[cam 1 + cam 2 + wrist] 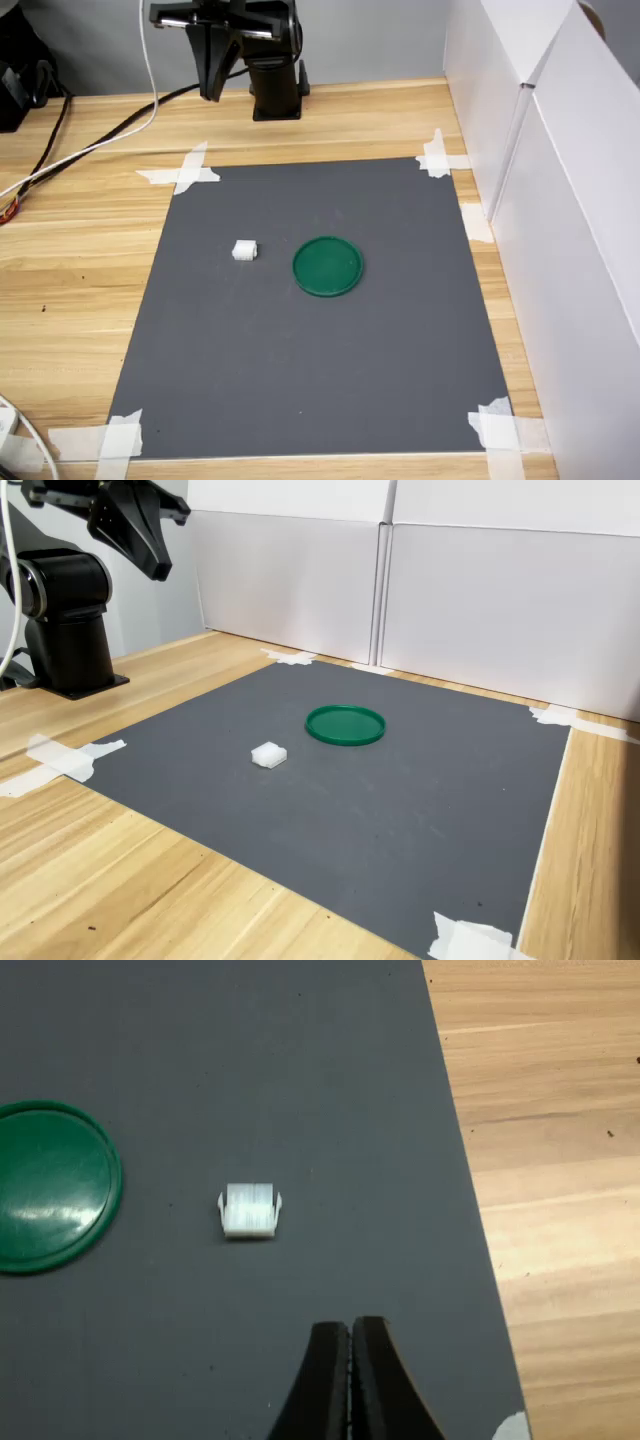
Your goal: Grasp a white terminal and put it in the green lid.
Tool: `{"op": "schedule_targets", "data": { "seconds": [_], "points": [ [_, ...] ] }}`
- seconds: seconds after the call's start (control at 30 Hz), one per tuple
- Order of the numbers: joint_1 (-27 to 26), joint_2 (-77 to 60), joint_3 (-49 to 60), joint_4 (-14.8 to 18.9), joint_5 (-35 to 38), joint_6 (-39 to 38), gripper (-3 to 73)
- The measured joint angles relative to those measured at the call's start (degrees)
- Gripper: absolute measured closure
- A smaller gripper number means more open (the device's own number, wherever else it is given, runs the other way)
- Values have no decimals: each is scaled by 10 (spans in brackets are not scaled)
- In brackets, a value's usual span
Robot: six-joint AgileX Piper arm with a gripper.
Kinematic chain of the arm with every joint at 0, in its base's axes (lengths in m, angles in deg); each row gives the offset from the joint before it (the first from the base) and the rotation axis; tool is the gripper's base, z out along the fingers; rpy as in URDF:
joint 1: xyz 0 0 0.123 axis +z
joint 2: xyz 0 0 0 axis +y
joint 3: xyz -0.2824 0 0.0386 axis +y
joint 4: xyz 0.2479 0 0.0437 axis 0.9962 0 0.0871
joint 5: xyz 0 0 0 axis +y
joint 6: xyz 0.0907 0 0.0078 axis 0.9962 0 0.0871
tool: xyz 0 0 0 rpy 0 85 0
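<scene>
The white terminal [245, 250] lies on a dark grey mat [310, 370] that is taped at its corners to a light wooden tabletop [70, 270]. In the first exterior view it sits just to the left of the green lid [328, 266], near it but not touching, with a strip of bare mat between them. In the second exterior view the terminal [268, 755] is nearer the camera and to the left of the lid [345, 725], which lies flat with its low rim up and nothing inside it.

The pincer [350, 1345] hangs in the air above the far edge of the mat, well apart from both things. In the wrist view its two black fingertips are pressed together, with only a thin seam between them and nothing held. In that view the terminal [250, 1210] lies on the mat ahead of the tips, and the lid [50, 1185] is partly cut off at the picture's edge.

In the first exterior view the arm's black base [275, 85] stands on the tabletop beyond the mat, with black and white cables [100, 135] trailing off to the first exterior view's left. White panels [450, 600] stand along one side of the tabletop. Strips of white masking tape [185, 172] hold the mat's corners.
</scene>
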Motion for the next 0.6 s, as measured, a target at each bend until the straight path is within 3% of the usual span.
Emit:
{"op": "schedule_targets", "data": {
  "seconds": [0.3,0.6],
  "points": [
    [0,106,-80,0,9,-115,710],
    [0,231,-148,23,92,-291,710]
  ]
}}
